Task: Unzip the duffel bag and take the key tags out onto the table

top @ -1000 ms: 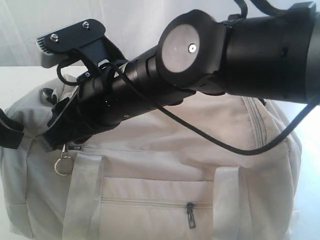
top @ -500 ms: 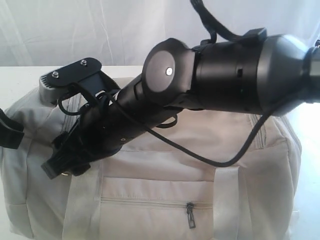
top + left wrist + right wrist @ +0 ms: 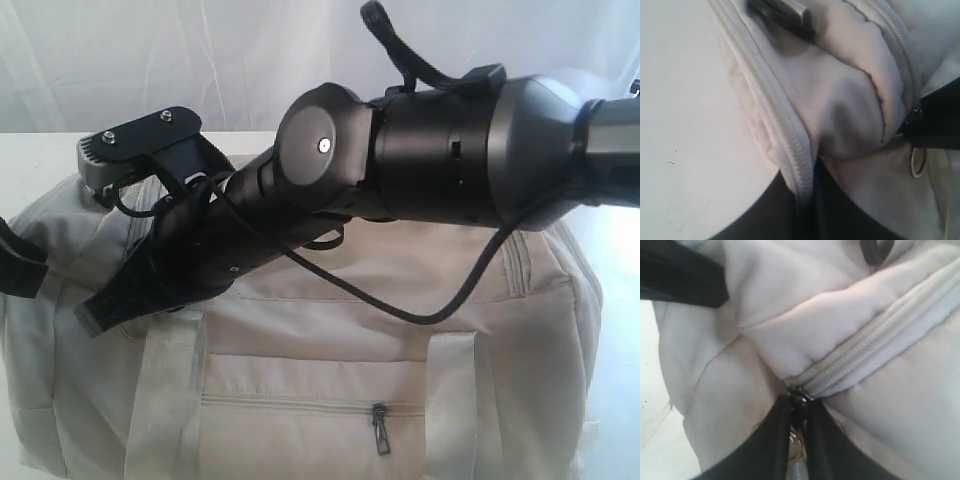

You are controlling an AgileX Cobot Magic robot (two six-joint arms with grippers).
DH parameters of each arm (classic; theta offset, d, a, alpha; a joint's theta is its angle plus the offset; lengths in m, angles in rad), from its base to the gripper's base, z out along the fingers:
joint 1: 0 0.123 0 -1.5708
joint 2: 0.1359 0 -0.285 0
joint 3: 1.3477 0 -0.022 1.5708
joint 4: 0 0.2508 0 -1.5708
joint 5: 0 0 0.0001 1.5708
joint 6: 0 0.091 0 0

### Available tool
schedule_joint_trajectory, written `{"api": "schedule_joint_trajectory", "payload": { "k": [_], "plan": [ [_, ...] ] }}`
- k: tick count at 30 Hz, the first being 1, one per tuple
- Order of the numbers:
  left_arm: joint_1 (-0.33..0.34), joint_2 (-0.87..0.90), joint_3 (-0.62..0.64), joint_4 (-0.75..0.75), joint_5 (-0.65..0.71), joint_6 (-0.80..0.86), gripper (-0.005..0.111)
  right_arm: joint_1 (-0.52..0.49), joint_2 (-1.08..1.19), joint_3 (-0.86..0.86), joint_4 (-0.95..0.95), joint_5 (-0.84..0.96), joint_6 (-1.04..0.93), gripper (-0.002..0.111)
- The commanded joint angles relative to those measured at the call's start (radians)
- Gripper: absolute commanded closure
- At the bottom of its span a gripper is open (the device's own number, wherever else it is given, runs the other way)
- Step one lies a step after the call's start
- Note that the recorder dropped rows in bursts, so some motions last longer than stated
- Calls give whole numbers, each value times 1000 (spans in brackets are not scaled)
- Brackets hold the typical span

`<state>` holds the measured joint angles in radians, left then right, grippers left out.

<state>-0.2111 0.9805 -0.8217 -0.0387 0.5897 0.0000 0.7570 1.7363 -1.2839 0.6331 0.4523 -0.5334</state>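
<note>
The cream duffel bag (image 3: 340, 330) fills the exterior view, its main zipper (image 3: 875, 347) closed. My right gripper (image 3: 100, 315) reaches across to the bag's left end. In the right wrist view the right gripper (image 3: 797, 407) is shut on the dark zipper pull (image 3: 799, 394). My left gripper (image 3: 810, 175) is shut on the bag's zipper seam (image 3: 772, 110) at that same end. From the left wrist view the right gripper's black finger (image 3: 935, 120) shows beside a metal ring (image 3: 918, 162). The key tags are hidden. The white table (image 3: 685, 125) lies beside the bag.
The right arm's elbow and cable (image 3: 330, 150) span the bag's top. Pale webbing handles (image 3: 165, 400) and a front pocket zipper pull (image 3: 380, 432) face the exterior camera. A dark strap fitting (image 3: 785, 15) lies on the bag's end.
The right gripper has dropped onto the bag's left end and closed on the zipper pull. It now covers the ring that hung in view a second ago. The left gripper has not moved.
</note>
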Motion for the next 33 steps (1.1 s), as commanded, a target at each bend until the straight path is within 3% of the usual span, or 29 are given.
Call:
{"api": "schedule_joint_trajectory", "payload": {
  "k": [1,10,17,25,33],
  "plan": [
    [2,-16,-5,1,18,0,107,-1,-42,-21,-51,8,20,108],
    [2,-16,-1,1,32,0,107,-1,-63,-23,-109,21,91,108],
    [0,-14,24,-14,34,0,107,-1,-104,-42,-125,223,104,108],
    [0,-14,24,-33,28,32,107,-1,-98,-54,-280,339,138,108],
    [0,-16,24,-282,12,286,107,-1,-47,-54,-319,306,138,106]
  ]
}}
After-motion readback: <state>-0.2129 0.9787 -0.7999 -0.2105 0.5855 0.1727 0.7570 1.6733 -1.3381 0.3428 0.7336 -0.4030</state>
